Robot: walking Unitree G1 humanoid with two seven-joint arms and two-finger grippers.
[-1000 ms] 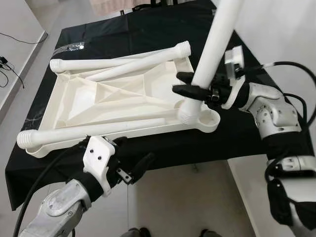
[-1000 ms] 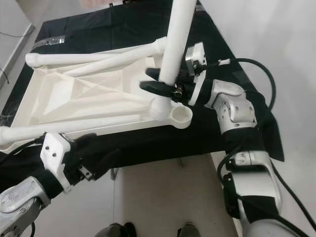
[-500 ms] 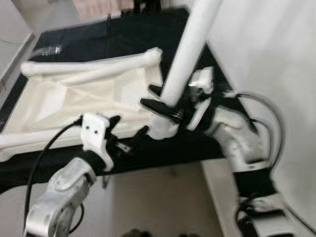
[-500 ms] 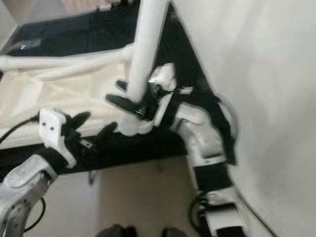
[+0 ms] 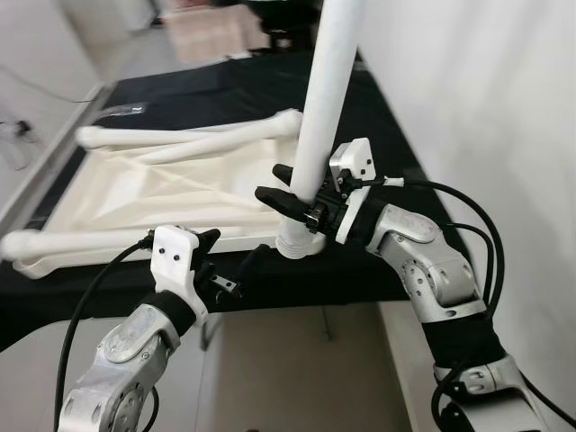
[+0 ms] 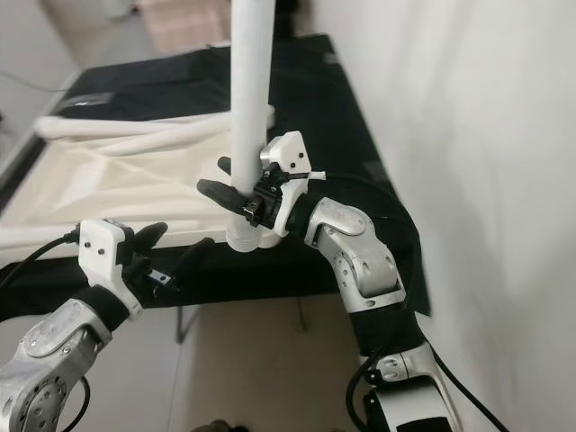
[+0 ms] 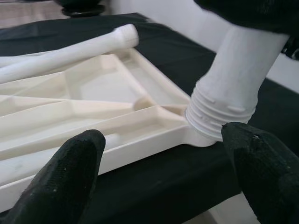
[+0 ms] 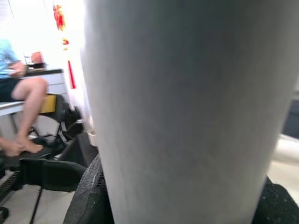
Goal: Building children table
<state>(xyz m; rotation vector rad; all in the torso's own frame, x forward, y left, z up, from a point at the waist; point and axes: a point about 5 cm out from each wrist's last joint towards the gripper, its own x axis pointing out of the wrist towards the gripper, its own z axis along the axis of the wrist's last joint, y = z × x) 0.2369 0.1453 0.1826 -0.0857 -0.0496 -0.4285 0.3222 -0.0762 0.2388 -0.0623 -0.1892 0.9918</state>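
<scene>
Your right gripper (image 5: 290, 184) was clamped around the white table leg (image 5: 322, 99), both black fingers closed on it low down, just above its threaded end. The leg stood nearly upright, its threads seated at the socket in the near right corner of the white tabletop (image 5: 171, 193). That tabletop lay upside down on the black-draped table (image 5: 378, 135), ribbed underside up, its right side well short of the table's right edge by the wall. From your right wrist camera the leg (image 8: 187, 107) sat right against the lens between the fingers, and a seated person (image 8: 18, 93) was visible in the room beyond.

Your left gripper (image 5: 229, 270) held nothing. Its two fingers (image 7: 65, 177) were spread wide apart, hovering at the table's near edge, just in front of the tabletop's near rim and to the left of the upright leg. In your left wrist camera the threaded end (image 7: 215, 116) showed sitting in the corner socket, between the spread fingertips but beyond them.

Three more legs lay on the tabletop: two loose legs (image 5: 180, 139) along its far side, crossing towards the far right corner, and a third leg (image 5: 90, 238) along the near rim, its end at the near left corner.
</scene>
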